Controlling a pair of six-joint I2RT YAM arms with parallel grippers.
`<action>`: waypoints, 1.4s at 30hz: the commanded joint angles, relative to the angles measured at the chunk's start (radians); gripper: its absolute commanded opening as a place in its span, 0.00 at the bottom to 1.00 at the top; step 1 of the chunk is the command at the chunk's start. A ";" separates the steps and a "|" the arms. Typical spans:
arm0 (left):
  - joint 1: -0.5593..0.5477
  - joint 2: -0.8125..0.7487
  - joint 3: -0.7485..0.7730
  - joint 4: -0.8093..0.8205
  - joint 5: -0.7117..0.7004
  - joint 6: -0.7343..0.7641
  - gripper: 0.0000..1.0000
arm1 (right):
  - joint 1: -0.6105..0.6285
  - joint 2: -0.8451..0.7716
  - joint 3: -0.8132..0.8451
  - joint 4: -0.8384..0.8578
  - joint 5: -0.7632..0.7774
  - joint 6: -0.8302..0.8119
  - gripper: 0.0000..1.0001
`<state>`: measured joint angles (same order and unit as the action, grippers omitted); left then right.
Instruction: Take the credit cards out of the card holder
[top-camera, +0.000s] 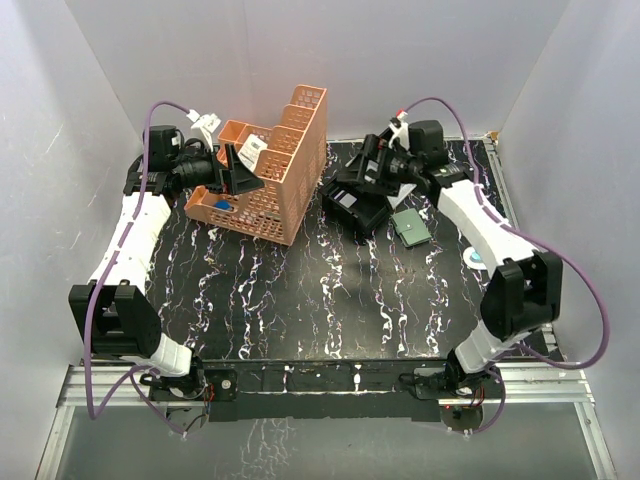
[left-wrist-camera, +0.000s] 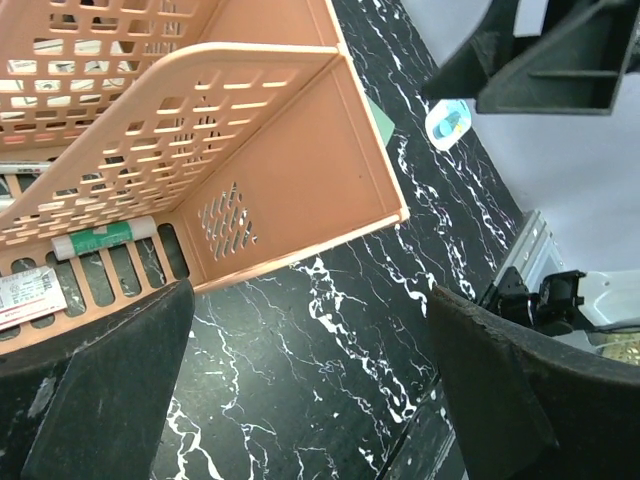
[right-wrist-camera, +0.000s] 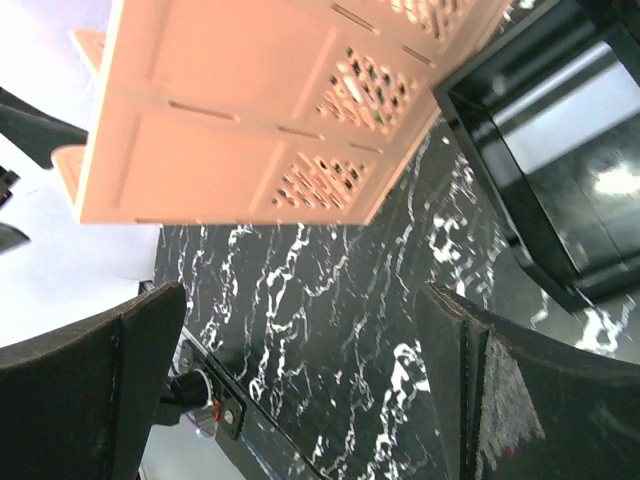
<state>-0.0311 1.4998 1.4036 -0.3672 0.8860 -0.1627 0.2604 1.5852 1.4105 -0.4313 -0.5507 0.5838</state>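
The right gripper (top-camera: 372, 168) and the left gripper (top-camera: 232, 172) both stand wide open, holding nothing. The card holder (top-camera: 411, 228) lies flat, apparently closed, on the table (top-camera: 300, 300), just beside the black tray (top-camera: 358, 205). Lying so flat, it could skid away from closing fingers or jam against the tray wall.

A desk (top-camera: 300, 290) is showing black, streaked all over with white marble veining. An organiser (top-camera: 285, 170) is standing out in salmon orange, its sides pierced with a lattice pattern of small slots. A tube (left-wrist-camera: 100, 240) is showing white with a green band. The card holder (top-camera: 411, 227) is appearing grey-green. A tray (top-camera: 358, 207) is gleaming glossy black. Two arms (top-camera: 125, 235) are showing white shells with black joints, and purple cables (top-camera: 590, 300) are looping around them. The walls (top-camera: 100, 80) are looking pale grey-white.
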 joint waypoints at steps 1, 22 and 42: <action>-0.007 -0.027 0.018 -0.032 0.125 0.036 0.99 | 0.067 0.074 0.163 0.000 0.057 0.026 0.98; -0.006 -0.336 -0.118 -0.197 -0.099 0.102 0.99 | 0.208 0.678 0.891 -0.216 0.564 -0.044 0.98; -0.006 -0.418 -0.117 -0.253 -0.149 0.101 0.99 | 0.147 0.836 0.950 -0.070 0.725 -0.111 0.98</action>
<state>-0.0349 1.1389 1.2922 -0.6098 0.7387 -0.0460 0.3931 2.3753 2.2986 -0.5850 0.1951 0.4698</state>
